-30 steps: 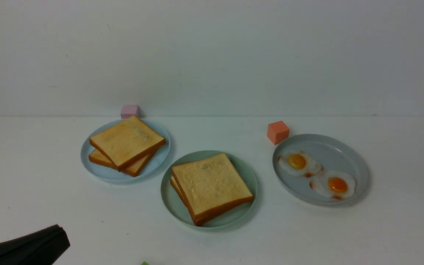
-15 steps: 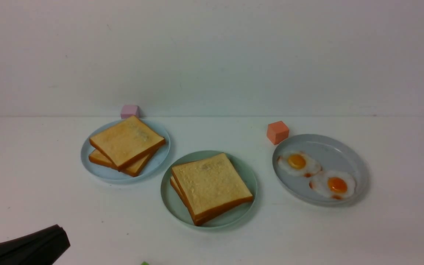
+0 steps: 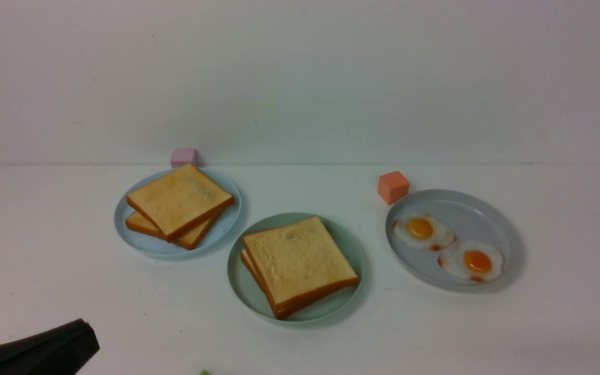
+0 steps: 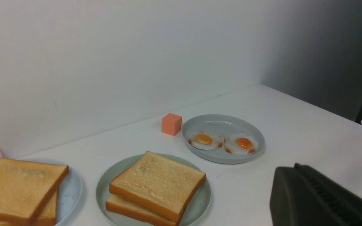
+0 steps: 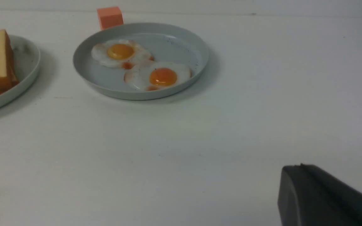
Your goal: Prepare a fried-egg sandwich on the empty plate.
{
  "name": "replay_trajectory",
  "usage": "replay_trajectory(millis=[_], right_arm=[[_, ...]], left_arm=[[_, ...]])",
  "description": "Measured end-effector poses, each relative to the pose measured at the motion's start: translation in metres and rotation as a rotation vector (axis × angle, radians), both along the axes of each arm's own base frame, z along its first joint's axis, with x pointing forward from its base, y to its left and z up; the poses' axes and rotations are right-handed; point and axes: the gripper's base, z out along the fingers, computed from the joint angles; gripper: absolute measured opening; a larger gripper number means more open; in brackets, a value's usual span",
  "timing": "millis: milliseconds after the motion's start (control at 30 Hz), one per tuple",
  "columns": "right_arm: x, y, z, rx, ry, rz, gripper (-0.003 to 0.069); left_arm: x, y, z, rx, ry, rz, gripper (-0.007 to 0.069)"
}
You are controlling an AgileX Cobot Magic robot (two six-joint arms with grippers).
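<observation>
White table (image 3: 45, 234), fried-egg sandwich (image 3: 300, 263) flat, corner toward camera

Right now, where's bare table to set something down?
Free: the wide near strip in front of the mint-green plate and grey plate, and the far-right table. Crowded: the narrow gaps between the pale blue plate, mint-green plate and grey plate.
</observation>
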Motion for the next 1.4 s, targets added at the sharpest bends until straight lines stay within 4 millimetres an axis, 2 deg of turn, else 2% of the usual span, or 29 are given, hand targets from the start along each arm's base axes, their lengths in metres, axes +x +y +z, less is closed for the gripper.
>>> replay_trajectory(millis=[1400], right_arm=[[-0.0002, 0.0001, 0.0002, 0.02, 0.003, -0.006, 0.0013]], left_arm=[[-0.0011, 0.0008, -0.0009, -0.001, -0.002, -0.001, 0.0015]])
